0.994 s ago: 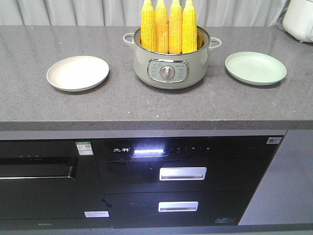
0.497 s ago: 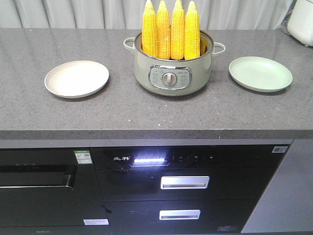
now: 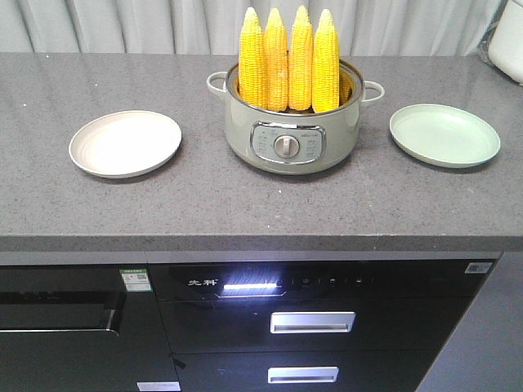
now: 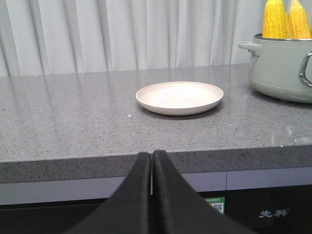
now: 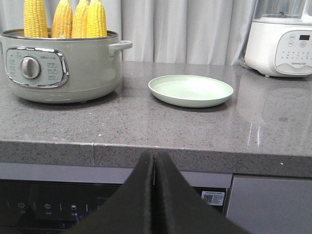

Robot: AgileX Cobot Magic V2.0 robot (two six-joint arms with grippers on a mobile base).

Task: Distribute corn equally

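Several yellow corn cobs (image 3: pixel 290 60) stand upright, tips up, in a pale green electric pot (image 3: pixel 292 122) at the middle of the counter. The corn (image 4: pixel 286 19) shows at the top right of the left wrist view, and the corn (image 5: pixel 66 19) at the top left of the right wrist view. A beige plate (image 3: pixel 125 143) lies left of the pot, a green plate (image 3: pixel 444 135) right of it. My left gripper (image 4: pixel 152 154) is shut and empty, in front of the beige plate (image 4: pixel 179 97). My right gripper (image 5: pixel 154 156) is shut and empty, before the green plate (image 5: pixel 190 90).
The grey stone counter (image 3: pixel 204 204) ends in a front edge above black built-in appliances with drawer handles (image 3: pixel 313 322). A white kitchen appliance (image 5: pixel 280 45) stands at the far right of the counter. Pale curtains (image 4: pixel 122 34) hang behind.
The front view has shifted: counter, pot and plates sit lower and slightly nearer in the frame than a second ago. The corn and plates have not moved on the counter.
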